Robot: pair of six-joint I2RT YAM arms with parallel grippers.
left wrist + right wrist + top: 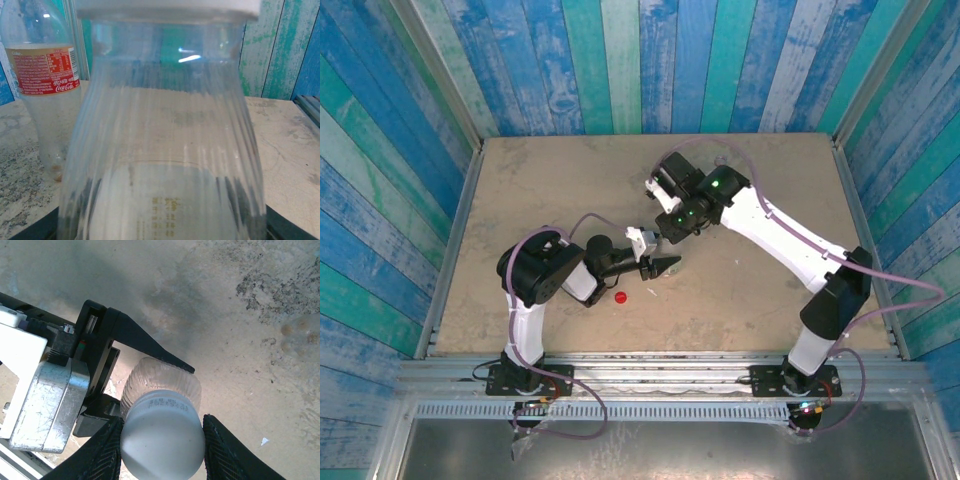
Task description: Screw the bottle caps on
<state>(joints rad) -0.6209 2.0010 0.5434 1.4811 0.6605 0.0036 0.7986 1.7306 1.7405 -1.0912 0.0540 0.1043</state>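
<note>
**Mia:** What is the left claw (660, 265) doing?

**Tom:** It is squeezed tight on the clear bottle (165, 150). It holds it up straight near the middle of the tabletop (550, 180).

**Mia:** And the right claw (162, 422)?

**Tom:** It comes from above. Its two fingers press on both sides of the white cap (162, 445), which sits on that bottle's neck.

**Mia:** How should it turn?

**Tom:** Slowly, I think, with the cap flat and not tipped. The left claw must not let the bottle spin.

**Mia:** What is in the bottles?

**Tom:** The red-label bottle (47, 75) stands on the tabletop. I see no drink in it, and I cannot see its top. The clear bottle looks empty too. The red cap (621, 297) lies loose on the tabletop, by the left arm.
</note>
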